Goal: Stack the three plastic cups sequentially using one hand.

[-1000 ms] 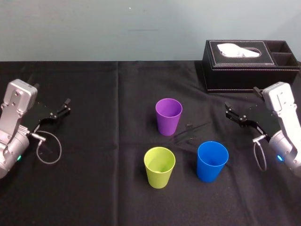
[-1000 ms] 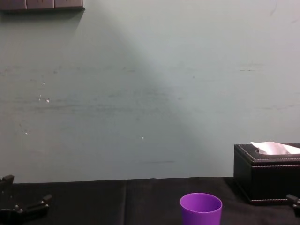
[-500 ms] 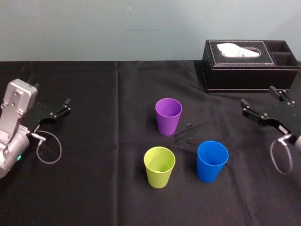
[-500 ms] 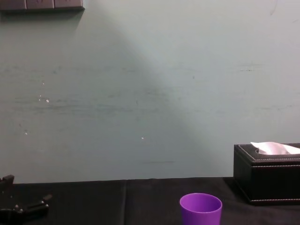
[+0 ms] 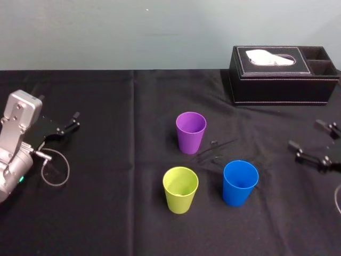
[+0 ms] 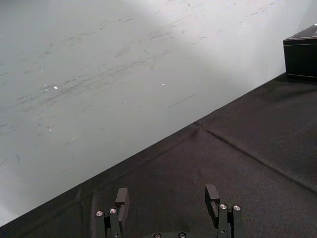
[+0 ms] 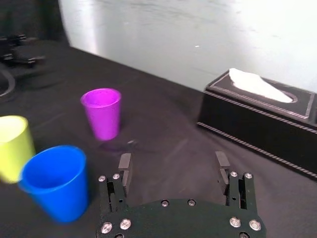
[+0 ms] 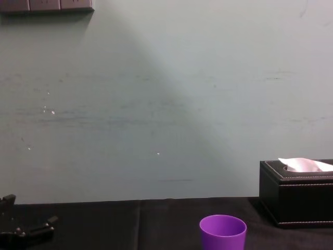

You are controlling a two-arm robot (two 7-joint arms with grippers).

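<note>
Your R gripper [image 5: 306, 134] is moving at desk's [image 5: 117, 213] right edge, jaws wide, empty, facing blue cup [image 5: 240, 182], prob. nearest pick; L gripper [image 5: 71, 121] parked at left edge, jaws wide.

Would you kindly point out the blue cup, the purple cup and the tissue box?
blue cup [image 5: 238, 194], head view, outer wall.
purple cup [image 5: 190, 141], head view, outer wall.
tissue box [image 5: 282, 88], head view, front wall.
</note>
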